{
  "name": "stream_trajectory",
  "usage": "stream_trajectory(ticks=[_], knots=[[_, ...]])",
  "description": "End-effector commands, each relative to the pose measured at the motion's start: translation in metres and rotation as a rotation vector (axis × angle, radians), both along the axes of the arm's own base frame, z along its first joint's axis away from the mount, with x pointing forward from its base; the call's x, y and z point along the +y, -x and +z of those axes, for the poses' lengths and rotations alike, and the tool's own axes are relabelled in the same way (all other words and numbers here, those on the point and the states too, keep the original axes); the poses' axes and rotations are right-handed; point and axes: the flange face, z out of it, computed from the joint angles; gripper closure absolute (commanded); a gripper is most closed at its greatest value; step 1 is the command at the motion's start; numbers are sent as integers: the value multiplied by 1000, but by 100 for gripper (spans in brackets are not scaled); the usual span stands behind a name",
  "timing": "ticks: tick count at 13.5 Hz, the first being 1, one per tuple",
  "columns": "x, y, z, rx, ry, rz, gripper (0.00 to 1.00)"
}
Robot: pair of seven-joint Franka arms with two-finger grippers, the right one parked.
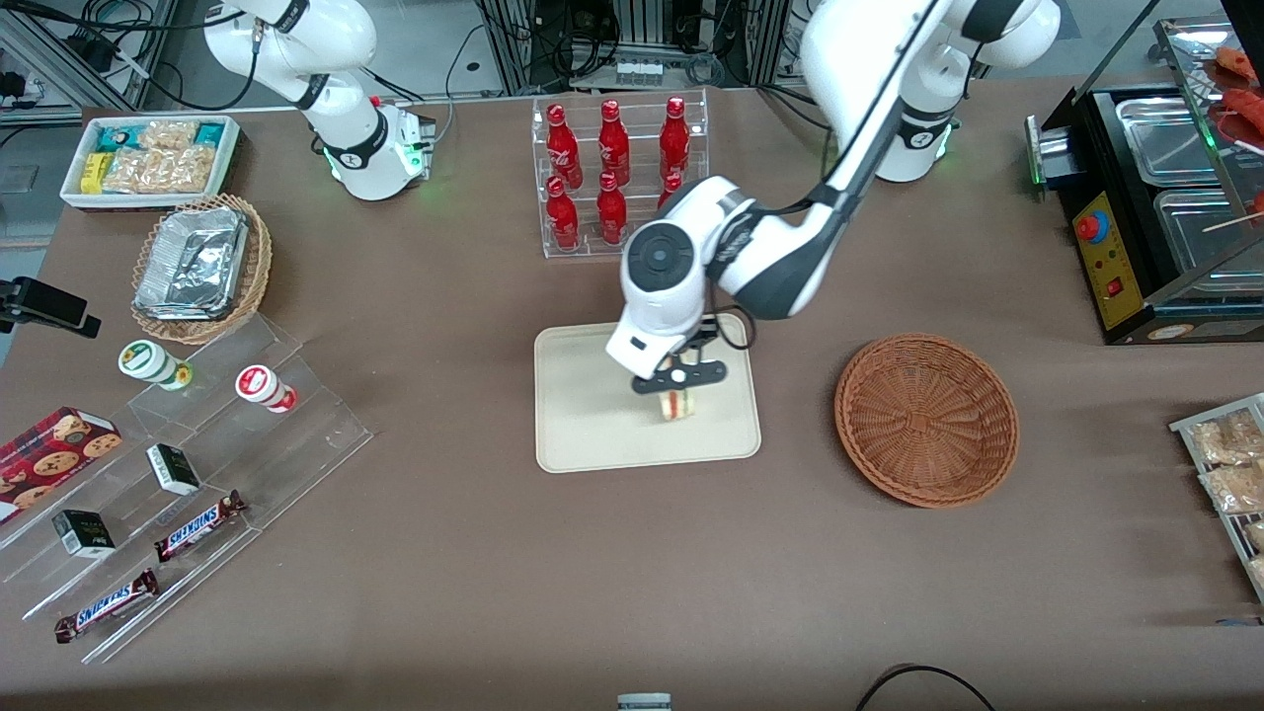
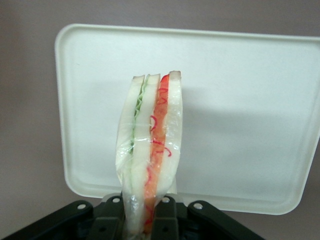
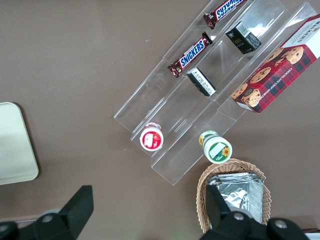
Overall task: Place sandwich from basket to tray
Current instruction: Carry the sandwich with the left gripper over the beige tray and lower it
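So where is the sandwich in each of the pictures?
Front view: the sandwich is held in the working arm's hand, over the cream tray, with the brown basket beside the tray.
Left wrist view: the sandwich stands on edge, gripped in the hand, with the tray under it.
Right wrist view: no sandwich; only an edge of the tray shows.
Shared landmark: the tray.

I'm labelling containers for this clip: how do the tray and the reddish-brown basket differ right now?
The tray is flat, cream and rectangular with rounded corners; the basket is round, reddish-brown woven wicker. The tray has the gripper over it, shut on the sandwich; the basket holds nothing and sits toward the working arm's end of the table. Both rest on the brown table.
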Motion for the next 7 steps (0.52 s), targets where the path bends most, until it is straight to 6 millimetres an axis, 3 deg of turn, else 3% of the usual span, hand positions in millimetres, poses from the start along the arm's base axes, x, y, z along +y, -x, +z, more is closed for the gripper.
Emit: stream_trajectory(ticks=[1,7], knots=[[-18,1,-21,-22,8,-4,100],[-32,9,-71,-51,-7,-41,100]])
